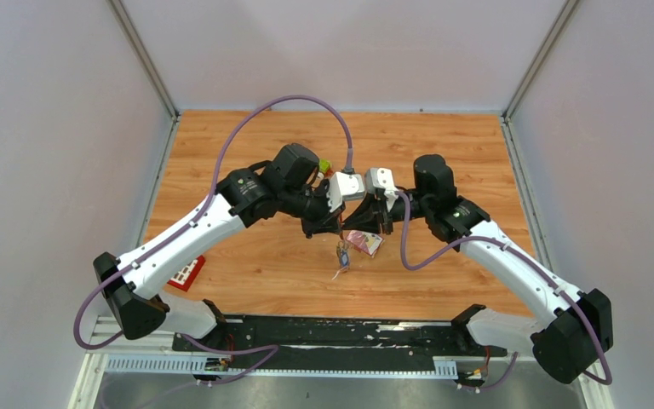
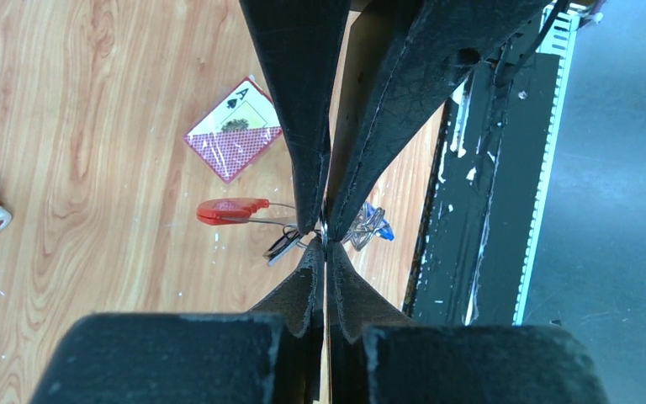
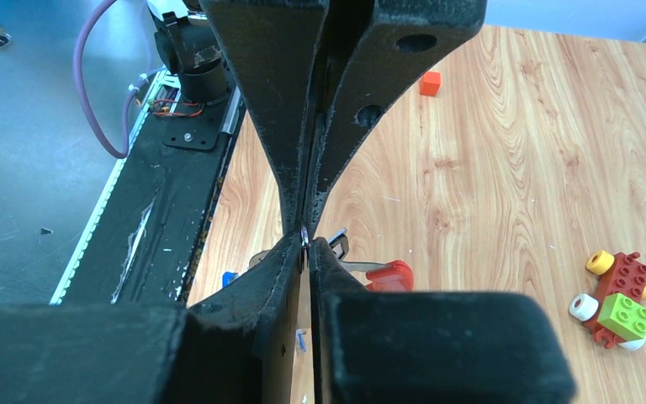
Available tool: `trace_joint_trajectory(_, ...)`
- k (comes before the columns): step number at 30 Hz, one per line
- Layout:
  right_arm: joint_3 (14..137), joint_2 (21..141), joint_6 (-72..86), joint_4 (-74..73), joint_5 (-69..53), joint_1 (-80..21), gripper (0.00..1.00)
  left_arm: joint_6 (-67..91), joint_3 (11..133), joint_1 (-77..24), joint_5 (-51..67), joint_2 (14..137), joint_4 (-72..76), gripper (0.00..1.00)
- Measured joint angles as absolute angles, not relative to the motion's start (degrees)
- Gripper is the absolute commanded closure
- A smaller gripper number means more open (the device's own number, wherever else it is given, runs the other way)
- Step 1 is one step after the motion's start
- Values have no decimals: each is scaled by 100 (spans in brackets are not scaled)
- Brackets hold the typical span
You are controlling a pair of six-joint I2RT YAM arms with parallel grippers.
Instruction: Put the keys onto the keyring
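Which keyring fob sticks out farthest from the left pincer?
The red fob; the grey fob sits tucked right beside the left pincer.

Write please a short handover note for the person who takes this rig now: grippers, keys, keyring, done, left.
Left gripper: shut on the keyring wire.
Right gripper: shut on thin metal of the same bunch; ring or key, cannot tell.
Blue-headed key hangs beside the ring, over the table.
Done: keyring picked up.
Left: unclear whether any key is threaded; check, then thread the rest.
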State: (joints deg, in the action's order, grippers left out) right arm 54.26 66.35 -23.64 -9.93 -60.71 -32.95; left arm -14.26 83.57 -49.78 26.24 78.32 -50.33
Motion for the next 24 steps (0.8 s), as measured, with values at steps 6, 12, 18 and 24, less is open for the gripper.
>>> trace_joint_trajectory(6,5426,6635,-2316,-998,-6082,-3295,100,-1426,8350,-4978,2635,7832,-5028,100)
trace_joint_trajectory(12,5437,6622,-2222,-1059,-6062,-3286,100,-1505,8259,-4978,2665,7811,-4901,75)
trace_joint_trajectory(18,5439,6567,-1804,-1000,-6145,-3109,100,-1984,7846,-4969,2630,7400,-4447,54)
trace_joint_trajectory(24,5640,6514,-1326,-878,-6283,-2987,100,-2753,7028,-4888,2556,6560,-3649,53)
